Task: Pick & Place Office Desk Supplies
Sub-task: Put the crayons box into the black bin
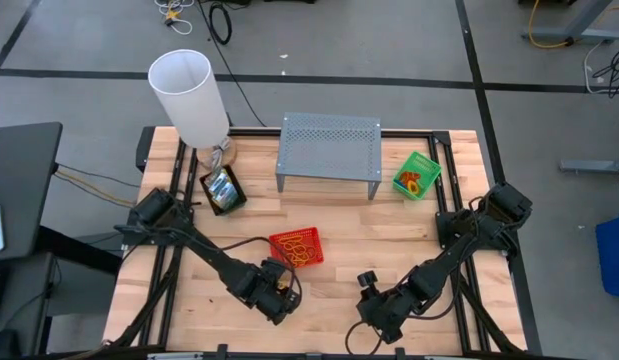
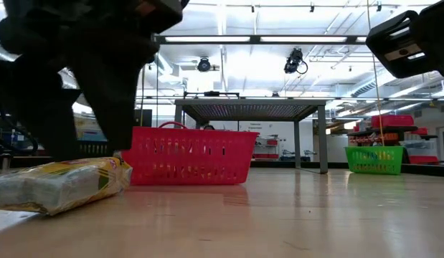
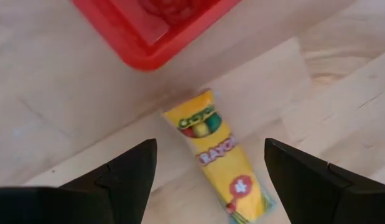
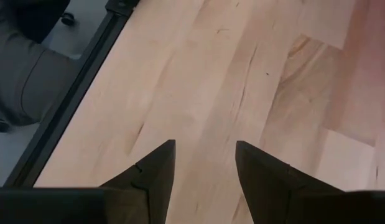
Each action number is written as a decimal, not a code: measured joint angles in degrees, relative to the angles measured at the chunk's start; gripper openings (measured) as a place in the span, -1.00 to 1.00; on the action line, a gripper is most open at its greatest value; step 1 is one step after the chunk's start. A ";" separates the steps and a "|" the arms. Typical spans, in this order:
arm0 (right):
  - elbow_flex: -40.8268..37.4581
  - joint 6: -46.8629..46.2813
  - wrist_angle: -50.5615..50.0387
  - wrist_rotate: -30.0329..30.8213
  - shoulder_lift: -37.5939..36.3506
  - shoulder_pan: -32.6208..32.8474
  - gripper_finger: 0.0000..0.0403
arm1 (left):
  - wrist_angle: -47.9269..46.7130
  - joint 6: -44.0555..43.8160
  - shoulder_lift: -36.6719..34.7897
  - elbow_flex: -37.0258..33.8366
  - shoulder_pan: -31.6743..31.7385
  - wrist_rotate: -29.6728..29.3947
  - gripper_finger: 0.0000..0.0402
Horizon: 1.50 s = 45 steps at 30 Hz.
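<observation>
- The table [image 1: 409, 240] carries everything; the grey perforated stand [image 1: 329, 148] sits at the middle of its far edge, leaving the near half free for my arms.
- The white lampshade [image 1: 192, 95] stands at the far left corner, out of my reach path.
- The black box [image 1: 223, 190] lies just beside the lampshade's foot, near the left edge, with packets in it.
- The red mesh tray [image 1: 296, 247] sits mid-table, close to my left arm, so I judge it the likely drop point for what I pick next.
- The green mesh tray [image 1: 417, 175] rests toward the far right corner, beside the stand, already holding small coloured things.
- The crayon box [image 3: 218, 155] lies flat near the table's near edge, just short of the red tray.
- My left end effector [image 3: 208, 171] hangs above the crayon box, released wide with a finger on either side, lined up to clamp across it.
- My right end effector [image 4: 204, 165] waits near the near edge, right of centre, released over bare wood and holding nothing.
</observation>
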<state>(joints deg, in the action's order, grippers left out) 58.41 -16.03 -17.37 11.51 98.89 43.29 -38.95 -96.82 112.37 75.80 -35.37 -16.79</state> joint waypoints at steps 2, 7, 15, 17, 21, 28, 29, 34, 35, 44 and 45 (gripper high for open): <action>0.00 0.37 -0.03 0.00 0.00 0.00 -0.13 | 0.16 -0.77 0.53 0.00 -0.27 0.31 0.48; 0.00 1.45 -0.06 0.05 0.00 0.00 -0.13 | 1.23 -2.40 2.42 0.02 -0.66 2.04 0.48; 0.00 1.94 -0.06 0.28 0.00 -0.02 -0.13 | -0.87 -2.40 3.13 0.02 -1.23 0.53 0.00; 0.00 1.95 -0.03 0.28 0.00 -0.02 -0.13 | -1.27 -2.82 3.13 0.02 -2.12 -0.34 -0.27; 0.00 1.95 -0.05 0.28 0.00 0.00 -0.13 | -1.48 -4.01 3.13 0.02 -4.31 -3.16 -0.70; 0.00 1.95 0.03 0.31 0.00 -0.11 -0.13 | -6.64 -11.83 3.01 0.02 -9.57 -14.41 -0.70; 0.00 1.95 0.03 0.31 0.00 -0.11 -0.13 | -8.54 -14.30 2.76 0.02 -10.60 -17.67 -0.70; 0.00 2.44 1.34 0.74 0.00 -0.11 -0.13 | -17.93 -20.57 1.71 0.02 -15.21 -36.81 -0.70; 0.00 2.87 1.74 1.23 0.00 -0.11 -0.13 | -19.74 -20.68 1.51 0.02 -15.73 -39.34 -0.70; 0.02 7.42 6.64 2.24 0.00 -1.11 -0.13 | -44.06 -29.77 0.56 0.02 -14.39 -44.49 -0.70; 0.02 7.50 6.87 2.26 0.00 -1.21 -0.13 | -44.89 -30.13 0.52 -0.01 -13.44 -43.70 -0.70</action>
<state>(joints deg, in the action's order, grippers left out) 58.43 -8.54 -10.51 13.77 98.89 42.07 -83.83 -126.95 112.89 75.79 -48.81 -60.49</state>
